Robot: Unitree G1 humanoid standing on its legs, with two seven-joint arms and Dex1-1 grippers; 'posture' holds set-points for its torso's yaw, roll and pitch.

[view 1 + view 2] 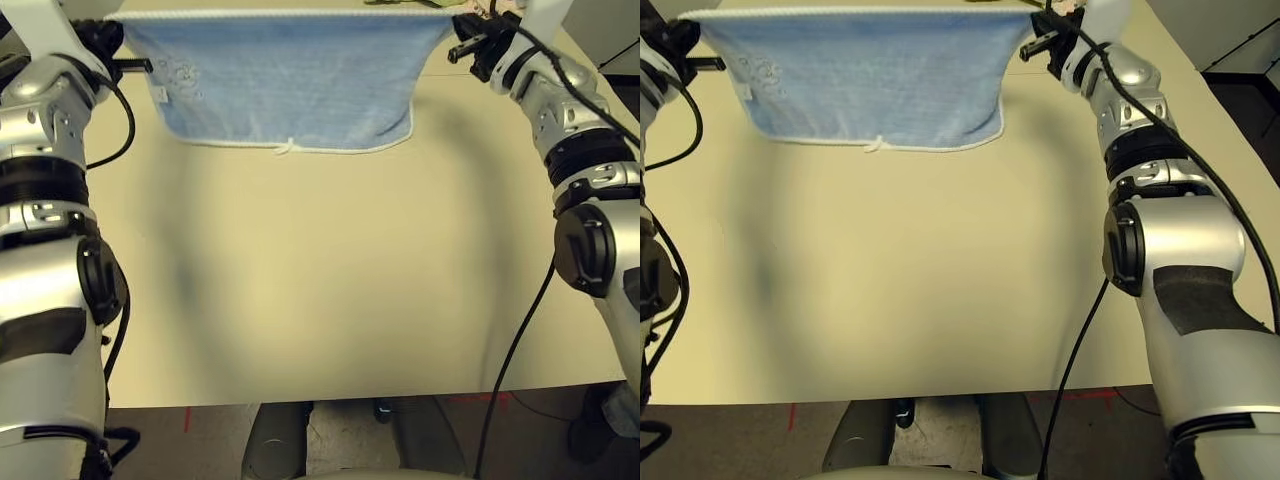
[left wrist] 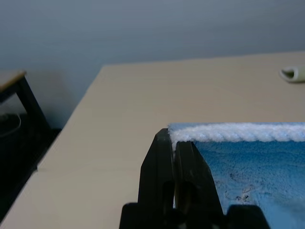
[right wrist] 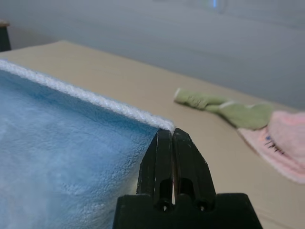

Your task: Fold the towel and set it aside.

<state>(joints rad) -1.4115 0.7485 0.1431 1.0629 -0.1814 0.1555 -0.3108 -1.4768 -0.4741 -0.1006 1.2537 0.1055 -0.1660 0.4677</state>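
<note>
The light blue towel (image 1: pixel 285 85) hangs stretched in the air over the far half of the table, its white-edged top border taut between both arms. My left gripper (image 2: pixel 174 143) is shut on the towel's top left corner (image 2: pixel 238 157). My right gripper (image 3: pixel 172 138) is shut on the top right corner (image 3: pixel 71 143). The lower hem (image 1: pixel 875 143) hangs free above the tabletop, with a small white tag at its middle. A faint embroidered mark (image 1: pixel 180 75) sits near the left side.
A green cloth (image 3: pixel 224 109) and a pink cloth (image 3: pixel 281 143) lie on the far part of the beige table (image 1: pixel 320 300), beyond the right gripper. A dark side table (image 2: pixel 19 95) stands off the table's left edge.
</note>
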